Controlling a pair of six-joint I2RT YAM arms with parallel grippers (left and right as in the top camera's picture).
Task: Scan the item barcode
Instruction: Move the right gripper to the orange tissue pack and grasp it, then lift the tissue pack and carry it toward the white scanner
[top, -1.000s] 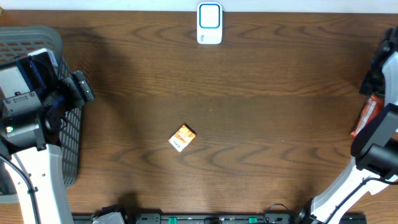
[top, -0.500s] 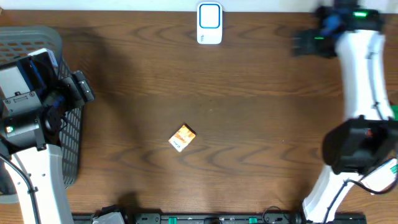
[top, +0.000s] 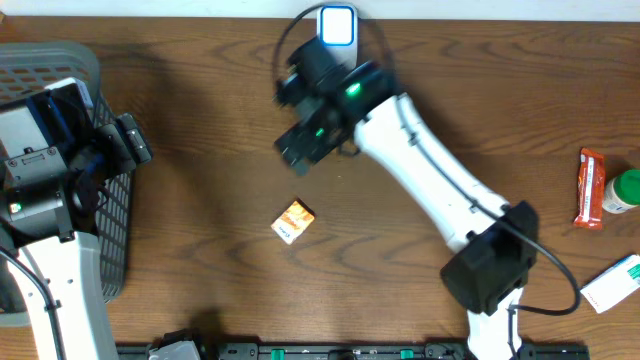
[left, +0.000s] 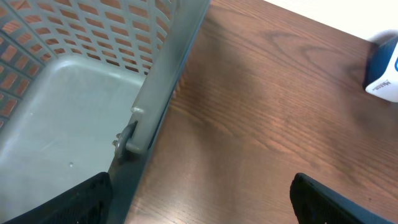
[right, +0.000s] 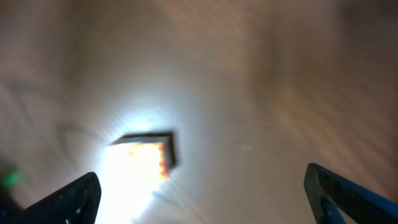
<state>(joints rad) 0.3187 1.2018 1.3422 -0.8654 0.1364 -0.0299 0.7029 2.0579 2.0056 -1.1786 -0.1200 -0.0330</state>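
Hovering near the blurred, glare-washed item, right tool gapes empty, left tool likewise

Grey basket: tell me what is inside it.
The left wrist view shows only bare grey floor inside the basket. Overhead, the left arm covers much of it, so the rest cannot be checked.

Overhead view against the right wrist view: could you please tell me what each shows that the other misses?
Only the overhead shows the grey basket, the white-and-blue scanner, and an orange bar, green-capped bottle and white box at the right edge. Only the right wrist shows the gap of the open right end effector and a bright glare over the small orange packet. Both show that packet lying on the wooden table.
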